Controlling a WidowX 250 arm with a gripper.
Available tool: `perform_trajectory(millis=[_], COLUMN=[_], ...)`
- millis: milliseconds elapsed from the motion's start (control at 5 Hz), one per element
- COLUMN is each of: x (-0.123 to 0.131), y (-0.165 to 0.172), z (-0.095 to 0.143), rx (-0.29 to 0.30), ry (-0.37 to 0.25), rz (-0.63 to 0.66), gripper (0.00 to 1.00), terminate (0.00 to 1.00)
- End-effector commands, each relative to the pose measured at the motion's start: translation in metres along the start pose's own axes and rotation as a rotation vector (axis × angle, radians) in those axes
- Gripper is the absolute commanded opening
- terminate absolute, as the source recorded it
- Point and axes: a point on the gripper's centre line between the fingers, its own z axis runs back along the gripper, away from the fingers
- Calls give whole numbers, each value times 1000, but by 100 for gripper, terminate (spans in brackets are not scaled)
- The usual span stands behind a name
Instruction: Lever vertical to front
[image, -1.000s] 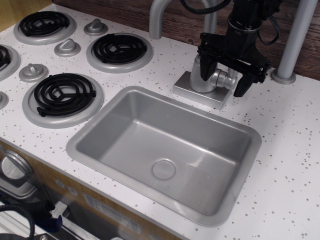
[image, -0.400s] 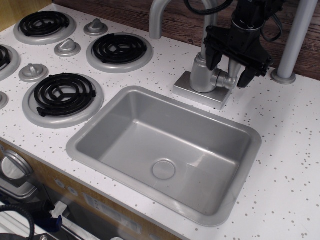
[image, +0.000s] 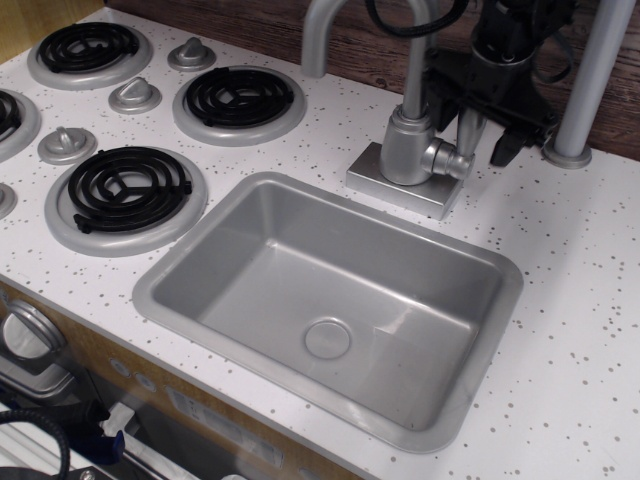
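a toy kitchen: sink (image: 250, 205), coil burners (image: 125, 188), speckled counter (image: 580, 300).

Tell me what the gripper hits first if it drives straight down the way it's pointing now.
Most likely the lever: the gripper points downward with its open fingers straddling the upright rod, so the lever's top sits in its line. Below that comes the pivot knuckle. Depth is uncertain from one view.

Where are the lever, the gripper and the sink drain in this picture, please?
lever (image: 467, 133): camera view, on its upright silver rod above the pivot knuckle.
gripper (image: 470, 128): camera view, midway between its black fingertips.
sink drain (image: 328, 338): camera view, centre of the round disc.
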Motion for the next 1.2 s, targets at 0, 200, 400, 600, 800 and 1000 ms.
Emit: perform_trajectory(millis=[0, 200, 400, 600, 800, 1000], x=[11, 1, -14, -33, -42, -46], y=[4, 2, -3, -6, -5, -2], z=[14, 14, 17, 20, 20, 3], rx=[3, 0, 3, -4, -21, -72], ry=[-42, -15, 23, 83, 133, 158], rz=[12, 33, 63, 101, 109, 109], gripper=[0, 0, 0, 0, 0, 0], terminate=[0, 0, 0, 0, 0, 0])
